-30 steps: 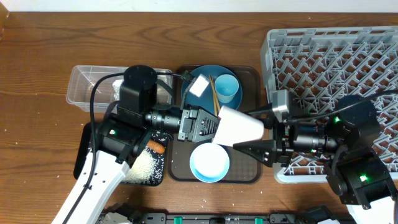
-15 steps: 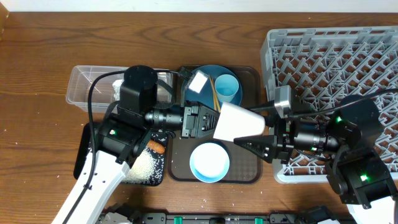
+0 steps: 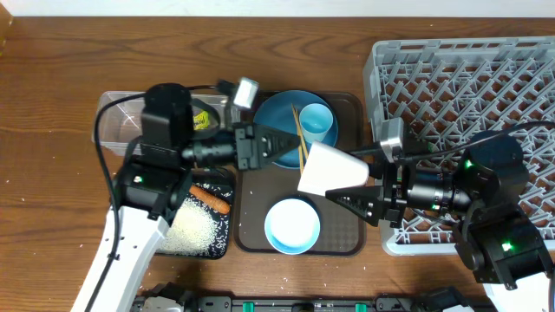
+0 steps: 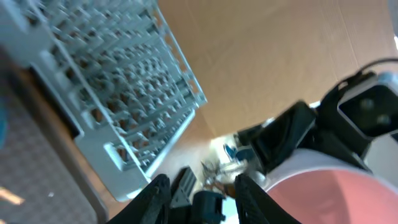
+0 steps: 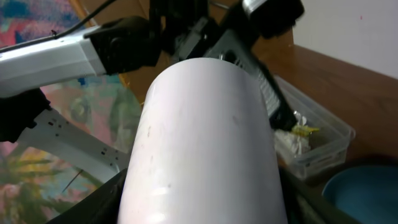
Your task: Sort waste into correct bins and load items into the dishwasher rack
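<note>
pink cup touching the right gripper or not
Touching. The overhead view shows the right gripper closed on the pink cup, dark fingers pressed against both its sides.

left tool (image 3: 283,147) pulled back left, away from small pink cup (image 3: 334,171) | carrot (image 3: 211,198) now more exposed

A robot lab bench set up as a kitchen clean-up station. A left arm (image 3: 130,243) and a right arm (image 3: 507,243) with exposed cables sit at the lower edge of a wooden counter (image 3: 52,104). A grey dishwasher rack (image 3: 486,69) is at right, a brown serving tray (image 3: 251,217) at centre, and a plain white wall (image 3: 260,7) along the top.
</note>
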Robot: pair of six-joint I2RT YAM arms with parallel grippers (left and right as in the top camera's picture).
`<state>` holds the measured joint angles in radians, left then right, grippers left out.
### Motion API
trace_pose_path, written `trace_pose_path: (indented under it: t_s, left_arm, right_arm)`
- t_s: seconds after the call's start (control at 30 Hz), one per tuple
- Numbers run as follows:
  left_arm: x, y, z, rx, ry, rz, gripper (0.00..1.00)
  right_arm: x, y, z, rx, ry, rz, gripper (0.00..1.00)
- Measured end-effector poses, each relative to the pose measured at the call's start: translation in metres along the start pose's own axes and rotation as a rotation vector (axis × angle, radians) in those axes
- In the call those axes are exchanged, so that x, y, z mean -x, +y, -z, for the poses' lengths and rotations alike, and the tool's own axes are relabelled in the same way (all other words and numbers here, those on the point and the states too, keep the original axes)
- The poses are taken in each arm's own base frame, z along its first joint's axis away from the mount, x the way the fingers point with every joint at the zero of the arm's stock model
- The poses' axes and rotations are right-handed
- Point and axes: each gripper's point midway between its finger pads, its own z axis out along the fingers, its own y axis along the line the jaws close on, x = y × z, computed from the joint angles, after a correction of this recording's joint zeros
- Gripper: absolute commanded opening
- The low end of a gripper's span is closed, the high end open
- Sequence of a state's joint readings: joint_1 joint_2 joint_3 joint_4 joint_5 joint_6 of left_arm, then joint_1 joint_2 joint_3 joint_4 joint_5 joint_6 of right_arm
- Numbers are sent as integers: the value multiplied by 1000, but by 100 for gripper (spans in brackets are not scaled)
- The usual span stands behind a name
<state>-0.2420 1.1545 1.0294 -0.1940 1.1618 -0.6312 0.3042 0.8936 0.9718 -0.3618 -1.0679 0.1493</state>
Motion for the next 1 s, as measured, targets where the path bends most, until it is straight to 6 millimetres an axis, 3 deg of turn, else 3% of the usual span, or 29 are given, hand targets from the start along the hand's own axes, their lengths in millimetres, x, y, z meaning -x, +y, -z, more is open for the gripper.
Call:
trace_pose_path:
  t_s: [0.17,0.3,0.57,0.8,0.9,1.0]
  left_arm:
    - [2,14,8,47,-20,55,37]
    - [-5,26,13,88,-8,99,37]
    - [-27,52,18,205,32,146,38]
    - [-39,92,32,435,16,215,42]
    - [-43,107,40,528,5,235,42]
    - [-45,119,47,605,-4,243,58]
  right_arm:
    - [-15,-16,1,-92,39,-85,55]
    - [-34,-40,8,-235,84,-185,55]
    - [-73,-95,55,-641,170,-401,55]
    - [-69,-110,107,-931,181,-451,54]
    - [-80,-117,123,-1029,231,-485,53]
    - [-94,-127,130,-1089,296,-523,52]
